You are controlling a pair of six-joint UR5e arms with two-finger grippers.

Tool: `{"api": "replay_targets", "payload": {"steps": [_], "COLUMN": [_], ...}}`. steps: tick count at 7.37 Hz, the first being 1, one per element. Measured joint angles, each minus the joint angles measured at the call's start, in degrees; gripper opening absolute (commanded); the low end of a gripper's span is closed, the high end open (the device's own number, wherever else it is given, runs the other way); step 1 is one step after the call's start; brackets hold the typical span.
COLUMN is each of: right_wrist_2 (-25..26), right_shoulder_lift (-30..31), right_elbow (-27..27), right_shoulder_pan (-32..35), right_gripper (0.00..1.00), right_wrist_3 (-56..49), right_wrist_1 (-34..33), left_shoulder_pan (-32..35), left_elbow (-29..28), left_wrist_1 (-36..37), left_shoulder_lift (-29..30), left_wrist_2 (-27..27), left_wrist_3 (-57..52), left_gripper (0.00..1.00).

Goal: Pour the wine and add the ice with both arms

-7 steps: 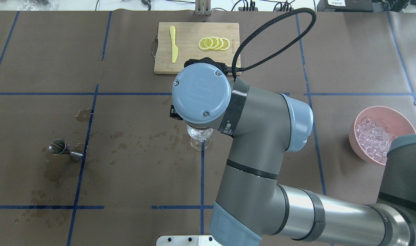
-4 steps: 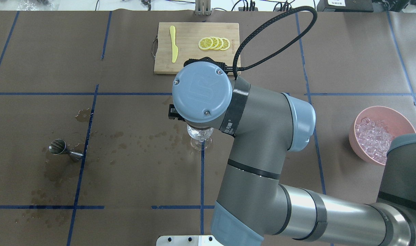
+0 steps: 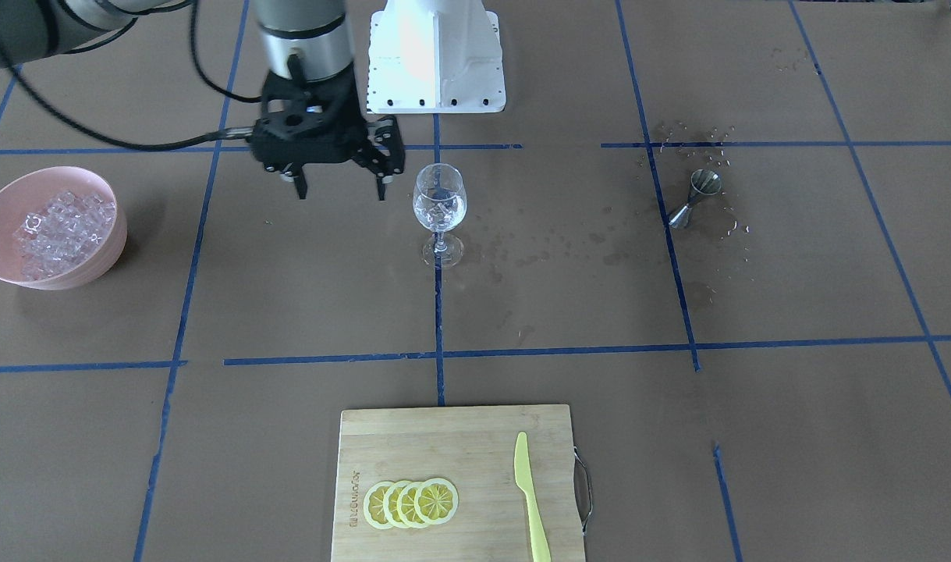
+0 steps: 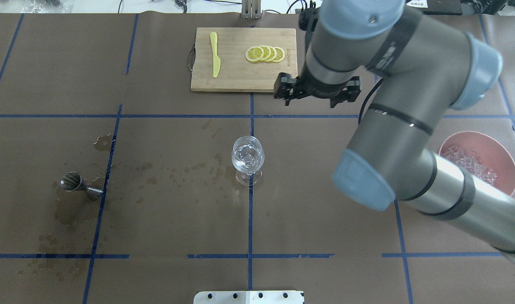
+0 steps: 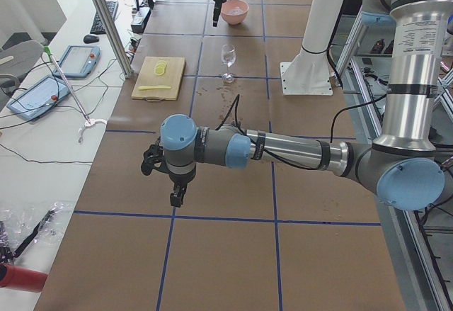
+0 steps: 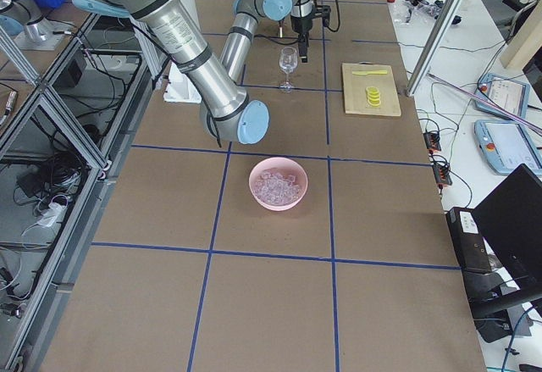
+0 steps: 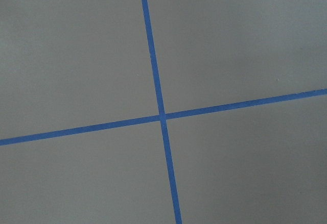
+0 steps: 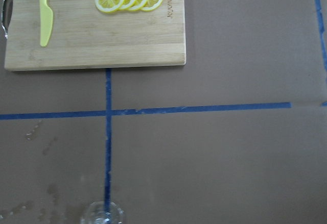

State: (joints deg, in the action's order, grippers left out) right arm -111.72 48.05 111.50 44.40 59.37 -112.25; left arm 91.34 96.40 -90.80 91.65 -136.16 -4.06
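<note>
Right hand [image 3: 340, 190] hung empty, fingers spread wide, above the bench just beside the glass [image 3: 439, 204] on the bowl's side, touching nothing. That reads as clear of the rim and free to go to the bowl [image 3: 69, 277] for another load, or done. Glass stood upright mid-bench, nearer the robot-side edge, with clear cubes and what looked like a little wine [image 3: 438, 212] in it; liquid level hard to see. Rest of the ice [image 3: 58, 226] heaped in the pink bowl toward the bench's right end, within the right arm's reach. Steel jigger [image 3: 695, 197] lay on its side toward the left end among wet spots, so pouring was probably finished. Left hand [image 5: 164, 180] was parked high over bare bench well apart from the glass, likely to leave room; cannot tell if spread or closed. Board [image 3: 475, 468] with lemon slices [image 3: 411, 503] and yellow knife [image 3: 531, 499] sat at the far edge, out of the way.
</note>
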Motion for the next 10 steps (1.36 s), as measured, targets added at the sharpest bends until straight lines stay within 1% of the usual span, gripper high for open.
{"api": "replay_targets", "payload": {"steps": [1, 2, 5, 6, 8, 9, 10], "right_wrist_2": [-4.8, -7.9, -13.3, -14.4, -14.9, -15.1, -15.6], "right_shoulder_lift": [4.9, 11.1, 30.6, 36.0, 45.1, 48.1, 49.9], "right_elbow": [0.6, 0.9, -0.7, -2.0, -4.4, -6.2, -9.1], "right_shoulder_pan": [6.7, 12.8, 29.2, 34.1, 41.8, 43.6, 44.3], "right_gripper": [1.0, 1.0, 1.0, 1.0, 1.0, 1.0, 1.0], "right_wrist_3": [-9.6, -20.7, -51.4, -58.5, -63.8, -64.3, -64.4], "right_wrist_1": [0.4, 1.6, 7.8, 9.3, 11.0, 12.7, 16.2], "left_shoulder_pan": [0.0, 0.0, 0.0, 0.0, 0.1, 0.1, 0.1], "left_elbow": [0.0, 0.0, 0.1, 0.1, 0.1, 0.1, 0.0], "left_wrist_1": [-0.1, -0.1, -0.2, -0.4, -1.8, -2.2, -2.4], "left_shoulder_lift": [0.0, 0.0, 0.1, 0.1, -0.3, -0.6, -0.6], "left_wrist_2": [0.0, 0.1, 0.3, 0.3, 0.1, 0.1, 0.1], "left_wrist_3": [0.0, 0.0, 0.0, 0.0, -0.1, -0.1, 0.0], "left_gripper": [1.0, 1.0, 1.0, 1.0, 1.0, 1.0, 1.0]}}
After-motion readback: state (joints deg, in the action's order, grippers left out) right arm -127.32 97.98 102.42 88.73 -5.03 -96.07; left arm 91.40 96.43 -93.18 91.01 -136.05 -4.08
